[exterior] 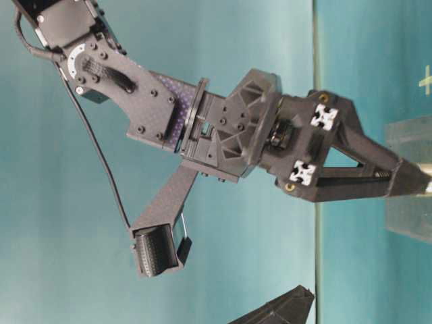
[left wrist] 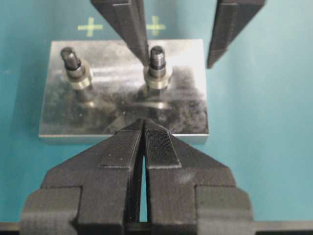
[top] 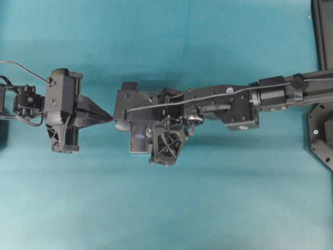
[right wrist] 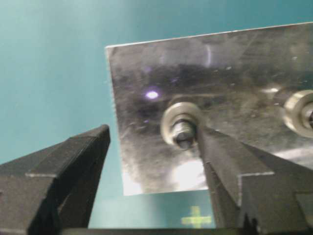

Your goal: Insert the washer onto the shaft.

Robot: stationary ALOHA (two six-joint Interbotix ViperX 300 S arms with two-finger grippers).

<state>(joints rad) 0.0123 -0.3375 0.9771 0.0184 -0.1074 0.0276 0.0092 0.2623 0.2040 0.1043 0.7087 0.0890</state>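
A steel plate carries two upright threaded shafts. The right shaft has a washer seated around its base, also seen from the other side as a washer ringing the shaft. My right gripper is open over the plate's end, one finger against that shaft, the other finger off the plate's edge. My left gripper is shut with nothing in it, its tips at the plate's near edge. The left shaft also wears a washer.
In the overhead view the right arm reaches across the middle and hides the plate, with the left gripper's tip pointing at the side of the right gripper. Yellow cross marks lie on the teal cloth beyond the plate. Black equipment stands at the right edge.
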